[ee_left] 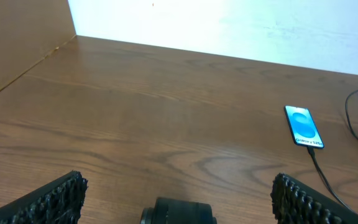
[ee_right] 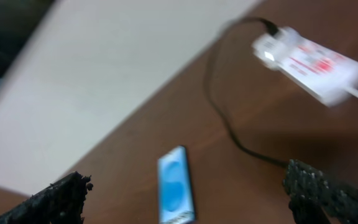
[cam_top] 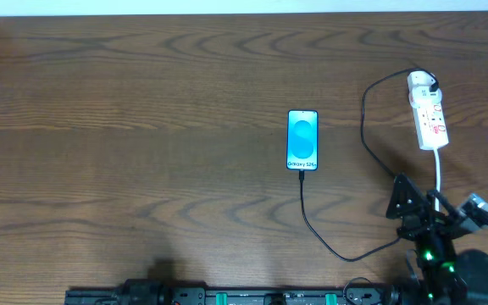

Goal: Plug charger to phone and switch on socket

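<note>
The phone [cam_top: 302, 140] lies flat mid-table with its blue screen lit; it also shows in the left wrist view [ee_left: 303, 126] and the right wrist view [ee_right: 174, 183]. The charger cable [cam_top: 329, 241] runs from the phone's bottom edge, where its tip meets the phone, loops right and up to the white plug [cam_top: 422, 82] in the socket [cam_top: 430, 123]. The socket also shows in the right wrist view [ee_right: 312, 59], blurred. My right gripper [cam_top: 422, 207] is open and empty below the socket, above the table [ee_right: 197, 186]. My left gripper [ee_left: 176, 186] is open and empty, far left of the phone.
The socket's white cord [cam_top: 440, 174] runs down toward my right arm. A wooden side wall [ee_left: 17, 43] stands at the left and a white wall [ee_left: 229, 25] at the back. Bare wood table [cam_top: 142, 127] spreads left of the phone.
</note>
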{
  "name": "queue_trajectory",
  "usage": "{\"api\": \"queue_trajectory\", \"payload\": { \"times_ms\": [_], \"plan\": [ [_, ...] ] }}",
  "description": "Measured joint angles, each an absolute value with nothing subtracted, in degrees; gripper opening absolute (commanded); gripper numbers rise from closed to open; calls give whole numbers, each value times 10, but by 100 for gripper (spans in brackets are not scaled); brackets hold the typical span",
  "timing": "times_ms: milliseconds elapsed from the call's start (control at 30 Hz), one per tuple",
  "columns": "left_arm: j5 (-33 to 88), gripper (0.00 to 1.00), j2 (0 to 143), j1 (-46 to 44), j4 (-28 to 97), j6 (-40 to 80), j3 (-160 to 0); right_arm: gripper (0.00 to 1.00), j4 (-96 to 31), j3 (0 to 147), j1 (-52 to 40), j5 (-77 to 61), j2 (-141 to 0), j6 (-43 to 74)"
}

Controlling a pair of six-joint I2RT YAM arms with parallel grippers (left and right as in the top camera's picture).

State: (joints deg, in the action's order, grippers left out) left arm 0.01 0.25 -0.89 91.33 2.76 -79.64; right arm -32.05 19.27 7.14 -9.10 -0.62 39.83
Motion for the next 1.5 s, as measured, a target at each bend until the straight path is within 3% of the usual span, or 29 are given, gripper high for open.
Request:
{"api": "queue_trajectory", "payload": {
  "times_ms": [700,1500],
  "plan": [
    [0,95,3,-9,913,28,-796,99,-272,82,71,42,-7,383],
    [0,95,3,-9,913,28,-797,99,-126,42,71,-25,-7,331]
  ]
}}
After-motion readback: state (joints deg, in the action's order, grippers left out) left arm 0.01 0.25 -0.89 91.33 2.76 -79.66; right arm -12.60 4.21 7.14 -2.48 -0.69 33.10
